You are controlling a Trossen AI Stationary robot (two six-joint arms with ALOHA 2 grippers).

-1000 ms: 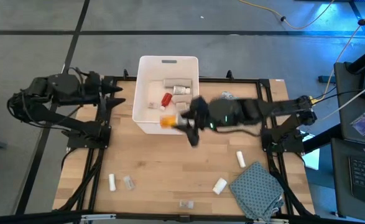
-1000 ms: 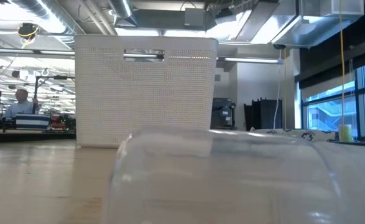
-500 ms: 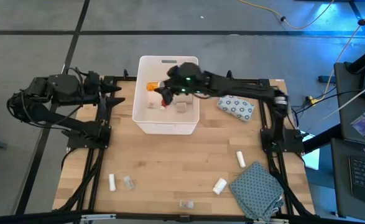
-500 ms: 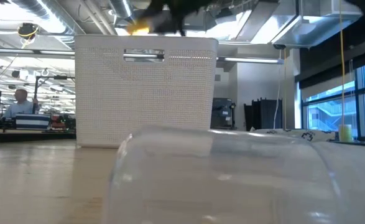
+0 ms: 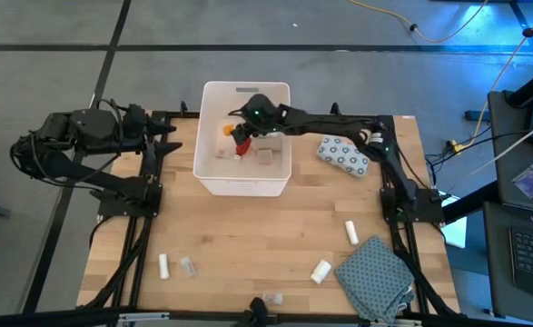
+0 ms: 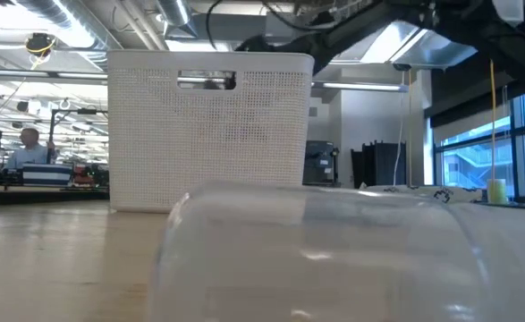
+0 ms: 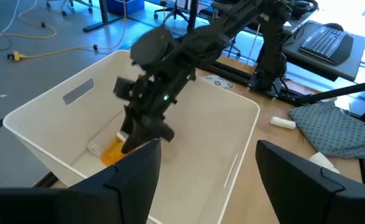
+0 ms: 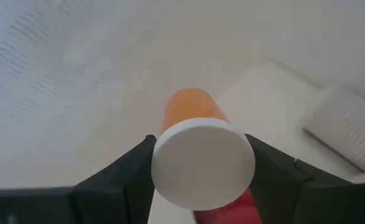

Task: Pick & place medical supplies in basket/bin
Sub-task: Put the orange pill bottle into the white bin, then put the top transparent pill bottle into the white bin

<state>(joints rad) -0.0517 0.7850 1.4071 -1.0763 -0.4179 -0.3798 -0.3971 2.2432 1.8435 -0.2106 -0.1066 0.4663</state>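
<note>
The white bin point(image 5: 245, 91) stands at the table's far middle, also seen in the low view as the bin point(image 6: 208, 134). My right gripper point(image 5: 239, 132) reaches down inside it, shut on an orange bottle point(image 5: 227, 128) with a white cap. A red bottle point(image 5: 242, 145) and greyish boxes point(image 5: 266, 154) lie on the bin's floor. The left wrist view shows the right gripper point(image 7: 138, 127) and the orange bottle point(image 7: 112, 151) low between the bin's walls point(image 7: 219, 118). My left gripper point(image 7: 207, 186) waits open at the table's left, clear of everything. My right gripper pinches the orange bottle at its white cap point(image 8: 201, 163), one finger point(image 8: 129, 171) on each side. The fingers slant down into the bin from the table's right. The bottle's orange body point(image 8: 191, 106) points away past the fingertips. Whether it touches the bin's floor I cannot tell.
A white blue-dotted soft pack point(image 5: 343, 155) lies right of the bin. Near the front are white bottles point(image 5: 351, 232) point(image 5: 321, 270), a white tube point(image 5: 163, 265), clear vials point(image 5: 187, 266) point(image 5: 271, 297) and a grey-teal patterned cloth point(image 5: 375, 277). A clear vial point(image 6: 316, 259) fills the low view's foreground.
My right gripper has carried the orange bottle from high above the bin's near wall toward the table's far edge. It has then sunk down inside the bin, tipping further downward. The bottle has stayed between its fingers.
</note>
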